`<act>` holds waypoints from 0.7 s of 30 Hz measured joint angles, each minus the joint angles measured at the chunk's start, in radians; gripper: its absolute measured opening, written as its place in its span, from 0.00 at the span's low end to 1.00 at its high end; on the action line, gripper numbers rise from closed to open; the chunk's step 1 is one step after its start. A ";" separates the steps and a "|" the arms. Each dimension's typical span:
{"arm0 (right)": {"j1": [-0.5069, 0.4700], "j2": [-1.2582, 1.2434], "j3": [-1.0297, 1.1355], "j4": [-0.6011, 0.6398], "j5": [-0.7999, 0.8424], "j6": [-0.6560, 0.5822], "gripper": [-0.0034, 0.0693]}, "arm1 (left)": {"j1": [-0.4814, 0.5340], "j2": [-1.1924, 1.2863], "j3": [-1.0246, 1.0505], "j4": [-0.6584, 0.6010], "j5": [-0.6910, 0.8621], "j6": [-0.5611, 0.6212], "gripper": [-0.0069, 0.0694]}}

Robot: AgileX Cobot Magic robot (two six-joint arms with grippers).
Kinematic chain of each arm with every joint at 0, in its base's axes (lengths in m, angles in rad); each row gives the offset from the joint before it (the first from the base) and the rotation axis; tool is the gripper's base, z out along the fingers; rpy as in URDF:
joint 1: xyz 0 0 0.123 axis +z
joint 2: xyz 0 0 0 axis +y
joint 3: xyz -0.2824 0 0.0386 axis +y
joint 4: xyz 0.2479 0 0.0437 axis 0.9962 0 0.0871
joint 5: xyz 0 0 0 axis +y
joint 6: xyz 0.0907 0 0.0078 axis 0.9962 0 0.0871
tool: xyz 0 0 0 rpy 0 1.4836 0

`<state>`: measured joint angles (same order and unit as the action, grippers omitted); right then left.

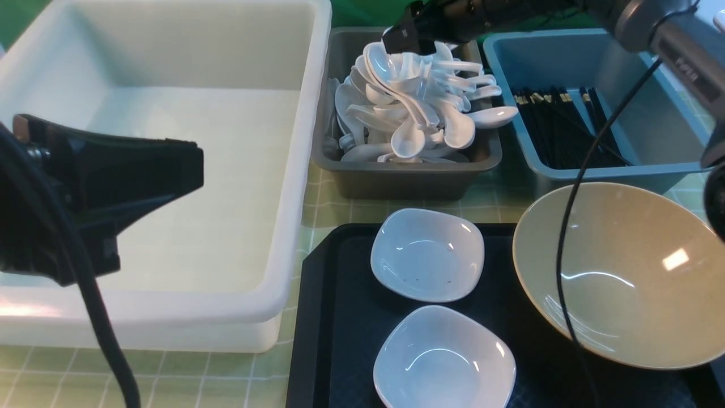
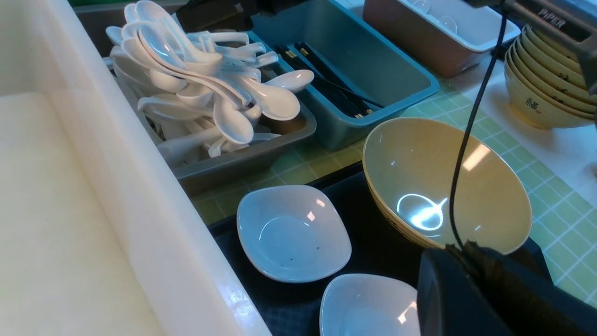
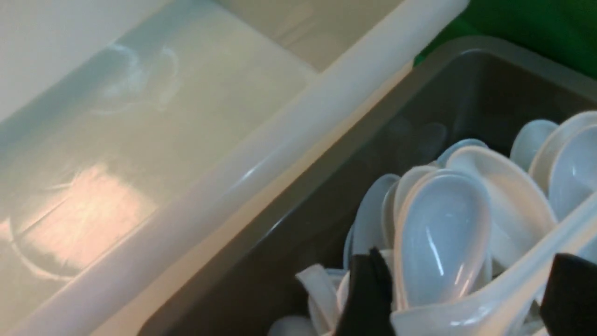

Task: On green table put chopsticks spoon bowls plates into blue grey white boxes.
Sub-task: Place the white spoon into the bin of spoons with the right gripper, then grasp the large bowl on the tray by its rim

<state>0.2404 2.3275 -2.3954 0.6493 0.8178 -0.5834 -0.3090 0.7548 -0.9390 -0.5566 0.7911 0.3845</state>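
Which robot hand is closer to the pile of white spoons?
The right one. The right gripper hangs just above the spoons in the grey box; the left gripper sits off over the white tub.

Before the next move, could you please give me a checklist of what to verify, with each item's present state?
1. Right tool open above the grey box: ok.
2. Spoon free of its fingers: cannot tell.
3. Left tool shut and empty: ok.
4. Both plates on the black tray unobstructed: ok.
5. White tub has room: ok.
6. Cable clear of the bowl: cannot tell.
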 joint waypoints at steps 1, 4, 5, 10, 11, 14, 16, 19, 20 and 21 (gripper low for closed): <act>-0.004 -0.036 0.013 0.001 0.021 -0.008 0.72 | 0.000 0.000 0.000 0.000 0.001 0.000 0.09; -0.030 -0.203 0.113 -0.001 0.076 -0.045 0.73 | 0.000 0.000 0.000 0.001 0.017 0.000 0.09; -0.039 -0.286 0.159 -0.005 0.090 -0.057 0.73 | 0.000 0.000 0.000 0.003 0.023 0.000 0.09; -0.057 -0.595 0.376 -0.128 0.174 -0.049 0.71 | 0.000 0.000 0.006 0.002 0.037 -0.002 0.09; -0.058 -0.665 0.424 -0.169 0.208 -0.034 0.69 | 0.000 0.000 0.017 -0.004 0.032 -0.004 0.09; -0.058 -0.850 0.569 -0.253 0.310 0.006 0.60 | 0.000 0.008 0.075 -0.036 -0.010 -0.007 0.09; -0.058 -1.010 0.726 -0.276 0.342 0.029 0.49 | 0.000 0.045 0.126 -0.075 -0.046 -0.006 0.09; -0.058 -1.180 0.911 -0.281 0.299 0.043 0.33 | -0.007 0.122 0.144 -0.126 -0.056 0.015 0.09; -0.058 -1.253 0.993 -0.281 0.260 0.053 0.26 | -0.015 0.163 0.138 -0.155 -0.055 0.031 0.09; -0.058 -1.341 1.090 -0.282 0.210 0.065 0.18 | -0.034 0.227 0.126 -0.176 -0.052 0.048 0.09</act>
<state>0.1820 0.9870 -1.3050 0.3670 1.0282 -0.5184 -0.3427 0.9823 -0.8128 -0.7321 0.7390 0.4326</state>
